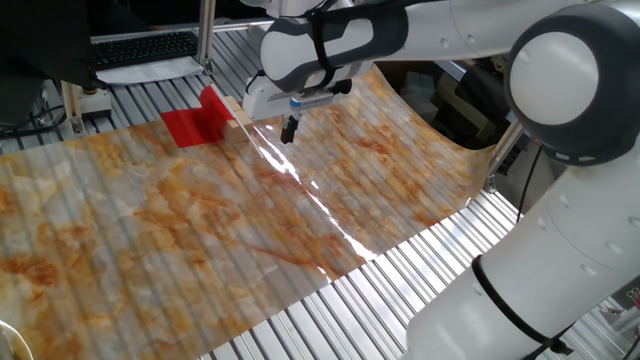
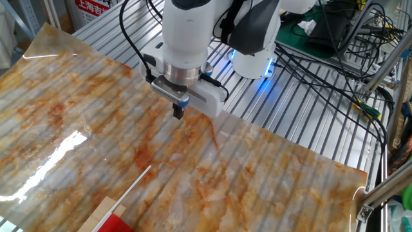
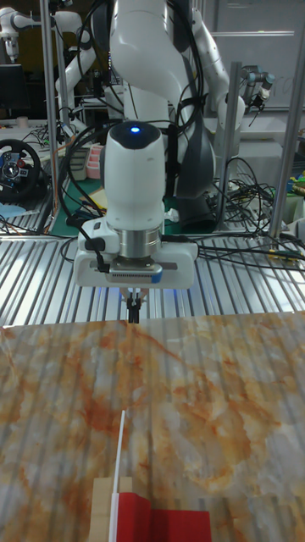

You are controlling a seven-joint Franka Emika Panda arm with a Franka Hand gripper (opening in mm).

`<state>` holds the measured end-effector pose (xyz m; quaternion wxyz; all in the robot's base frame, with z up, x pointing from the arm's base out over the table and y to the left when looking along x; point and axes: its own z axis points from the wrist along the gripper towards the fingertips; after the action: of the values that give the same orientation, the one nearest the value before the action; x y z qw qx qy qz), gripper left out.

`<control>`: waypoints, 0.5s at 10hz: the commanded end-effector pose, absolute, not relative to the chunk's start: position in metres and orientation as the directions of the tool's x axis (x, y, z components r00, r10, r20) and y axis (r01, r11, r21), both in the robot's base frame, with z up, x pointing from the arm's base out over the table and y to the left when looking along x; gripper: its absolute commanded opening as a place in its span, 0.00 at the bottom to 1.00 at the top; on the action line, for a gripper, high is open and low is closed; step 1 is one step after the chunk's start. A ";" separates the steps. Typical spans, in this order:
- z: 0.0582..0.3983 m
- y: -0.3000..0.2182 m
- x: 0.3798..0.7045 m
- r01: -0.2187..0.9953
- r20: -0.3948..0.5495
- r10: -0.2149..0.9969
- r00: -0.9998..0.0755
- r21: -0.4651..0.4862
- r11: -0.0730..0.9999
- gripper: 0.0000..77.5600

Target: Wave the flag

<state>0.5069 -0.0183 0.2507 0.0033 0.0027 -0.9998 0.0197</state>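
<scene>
Over the marbled sheet (image 1: 300, 200), near its edge on the robot base side, the claw (image 1: 288, 131) hangs w/ its fingers pointing down, well above the surface; the tips do not touch the sheet. The two fingers are pressed together w/ no gap visible, and nothing is between them. In the other fixed view the claw (image 2: 178, 113) looks like one thin dark stub under the white wrist block, and the tall fixed view shows the claw (image 3: 133, 311) the same way, closed and empty. The flag (image 1: 196, 123) is well apart from the claw, at the opposite side of the sheet. Its red cloth is bent, partly raised off the sheet, and the tan wooden block (image 1: 232, 108) is beside it. A thin white stick (image 2: 132, 183) goes out from the block toward the middle of the sheet, approx. in the direction of the claw, seen also in the tall fixed view. In the tall fixed view the flag (image 3: 161, 524) is at the bottom edge, red cloth to one side of the block (image 3: 102, 508). The sheet covers most of the desk (image 1: 400, 280), a ribbed metal top; one end of the sheet curls up at the desk edge.
</scene>
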 end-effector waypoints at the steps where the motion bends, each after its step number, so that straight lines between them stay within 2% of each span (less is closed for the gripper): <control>1: 0.252 -0.019 0.508 -0.017 0.031 -0.015 -0.999 -0.040 0.999 0.00; 5: 0.252 -0.019 0.508 -0.019 0.032 -0.018 -0.999 -0.039 0.999 0.00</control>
<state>0.5074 -0.0186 0.2512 0.0172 0.0095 -0.9996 0.0200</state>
